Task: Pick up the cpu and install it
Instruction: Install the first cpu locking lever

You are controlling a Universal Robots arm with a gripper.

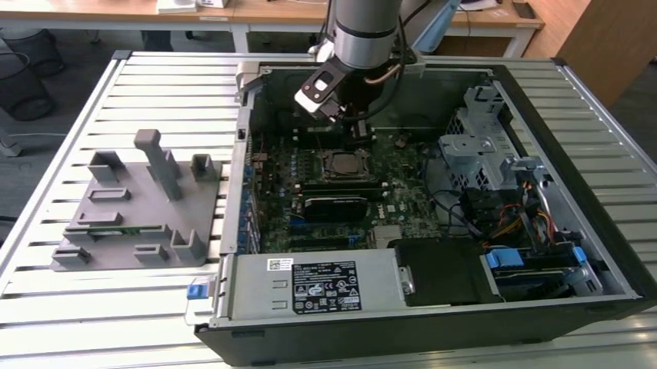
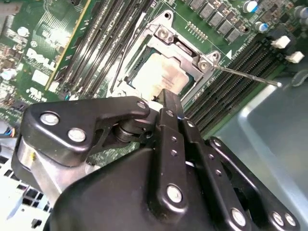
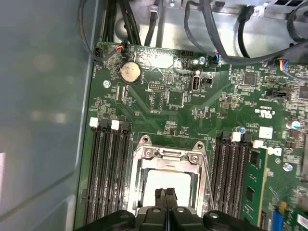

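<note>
The cpu (image 1: 342, 163), a flat square chip with a shiny silver top, lies in the metal-framed socket (image 3: 144, 161) on the green motherboard inside the open computer case. In both wrist views the cpu (image 2: 161, 77) (image 3: 168, 179) sits level within the frame. My gripper (image 1: 358, 143) hangs just above the cpu's edge, fingers pressed together with nothing between them. Both wrist views show the gripper (image 2: 166, 96) (image 3: 166, 195) shut, its tips close over the chip. A thin metal lever (image 2: 250, 77) sticks out from the socket's side.
Black memory slots (image 3: 108, 168) flank the socket on both sides. A grey holder block (image 1: 138, 207) with upright posts and a green memory stick (image 1: 118, 228) stands on the slatted table at the exterior view's left. Power supply (image 1: 308, 284), drive cage (image 1: 482, 146) and cables crowd the case.
</note>
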